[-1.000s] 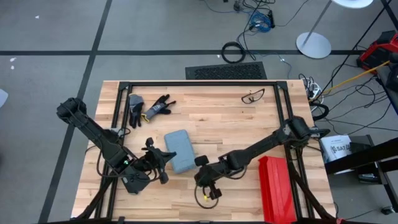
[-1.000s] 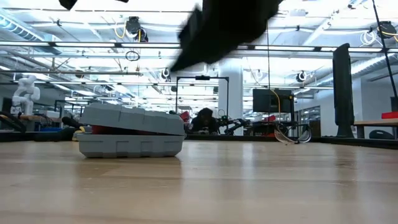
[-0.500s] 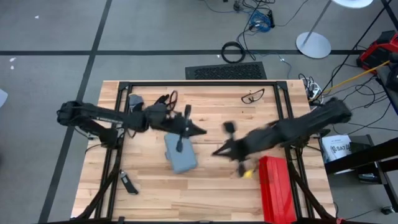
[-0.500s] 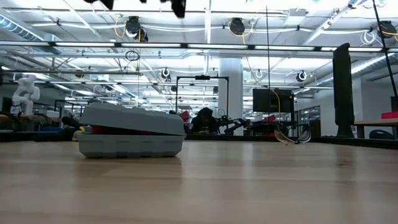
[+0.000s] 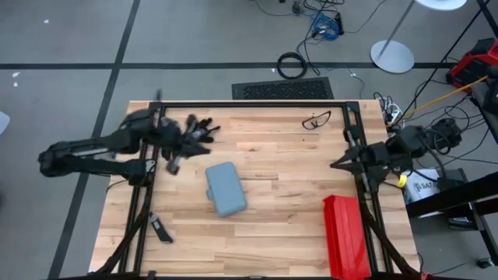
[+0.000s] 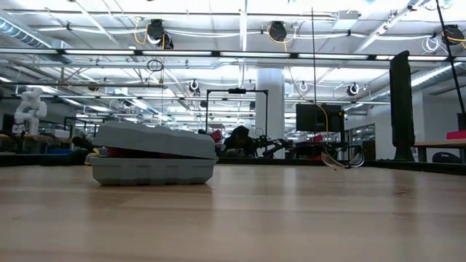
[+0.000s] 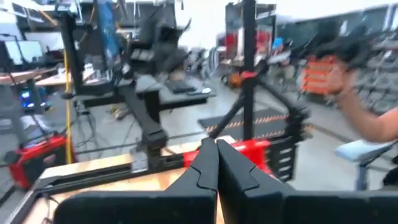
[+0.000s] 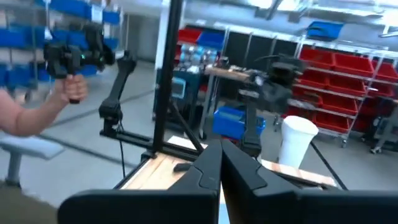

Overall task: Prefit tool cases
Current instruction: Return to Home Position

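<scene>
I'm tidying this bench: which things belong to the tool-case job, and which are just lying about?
Job: grey tool case; left end effector and right end effector, both shut.
Lying about: red ribbed box, black gloves, safety glasses, small dark tool.

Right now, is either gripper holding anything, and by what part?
Nothing held: the left gripper and the right gripper are both shut and empty; the tool case lies apart from both.

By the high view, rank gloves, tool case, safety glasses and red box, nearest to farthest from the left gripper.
From the left gripper:
1. Gloves, just beside it.
2. Tool case, table middle.
3. Safety glasses, picture's upper right.
4. Red box, picture's lower right.
</scene>
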`<state>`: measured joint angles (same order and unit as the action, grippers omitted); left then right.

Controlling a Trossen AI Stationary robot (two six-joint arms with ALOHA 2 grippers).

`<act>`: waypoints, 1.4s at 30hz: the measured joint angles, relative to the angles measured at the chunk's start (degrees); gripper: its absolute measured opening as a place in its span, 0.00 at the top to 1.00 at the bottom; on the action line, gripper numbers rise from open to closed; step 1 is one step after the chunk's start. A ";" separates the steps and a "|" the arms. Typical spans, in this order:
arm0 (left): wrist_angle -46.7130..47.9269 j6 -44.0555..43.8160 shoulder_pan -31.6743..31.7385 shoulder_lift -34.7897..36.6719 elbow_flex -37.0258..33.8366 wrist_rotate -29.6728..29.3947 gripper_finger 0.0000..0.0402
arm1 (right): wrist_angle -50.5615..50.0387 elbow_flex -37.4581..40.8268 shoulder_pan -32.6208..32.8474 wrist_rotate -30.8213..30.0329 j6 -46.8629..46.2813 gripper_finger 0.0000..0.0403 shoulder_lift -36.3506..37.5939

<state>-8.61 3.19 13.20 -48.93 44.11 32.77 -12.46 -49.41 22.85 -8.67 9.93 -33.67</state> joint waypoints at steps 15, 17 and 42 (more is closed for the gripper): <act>-35.36 -13.11 -5.46 29.39 -42.77 -10.27 1.00 | 18.00 37.66 -3.03 -4.71 -1.83 1.00 32.05; -34.67 -13.07 -5.46 29.31 -43.68 -10.50 1.00 | 20.03 40.99 -3.50 -4.63 -3.47 1.00 33.12; -12.90 13.64 2.65 21.44 -43.66 -9.22 1.00 | 14.39 48.61 -21.76 6.28 0.42 1.00 31.12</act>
<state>-21.51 16.83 15.86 -27.49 0.45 23.55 1.92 -0.80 1.09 -2.38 10.35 -2.55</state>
